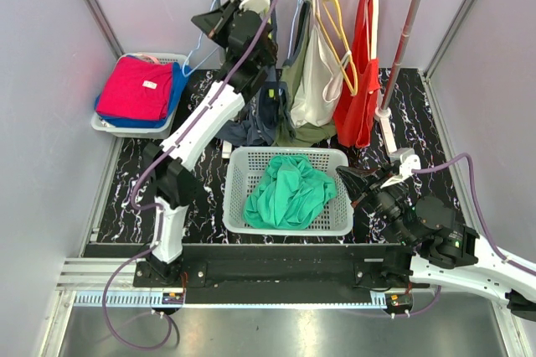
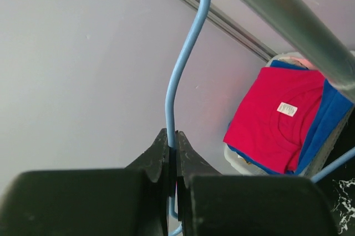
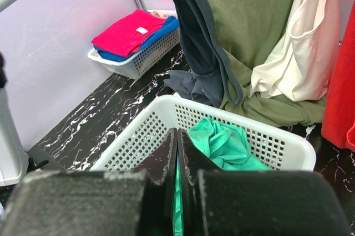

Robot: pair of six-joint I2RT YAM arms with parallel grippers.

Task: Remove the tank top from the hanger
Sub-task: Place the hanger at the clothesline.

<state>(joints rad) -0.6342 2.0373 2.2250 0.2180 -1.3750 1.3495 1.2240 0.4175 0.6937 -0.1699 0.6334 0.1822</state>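
Left jaws clamp the blue hanger (image 2: 171,95) wire; right jaws pressed together on nothing, beside the white basket (image 3: 138,136).

**Clearances around the white basket**

- Behind the white basket (image 1: 285,152): the dark tank top (image 1: 268,110), olive top (image 3: 249,25), white top (image 1: 316,80) and red top (image 1: 362,80) are hanging packed together, blocking passage.
- Behind-left: the left arm (image 1: 201,126) is crossing, with the left gripper (image 2: 172,142) pinching the blue hanger (image 2: 180,70).
- Right: the stand post (image 1: 400,47) is leaning in, and the right gripper (image 3: 176,136) is sitting closed beside the rim.
- Left: bare table (image 1: 126,198) is lying open as far as the side basket (image 1: 105,125).
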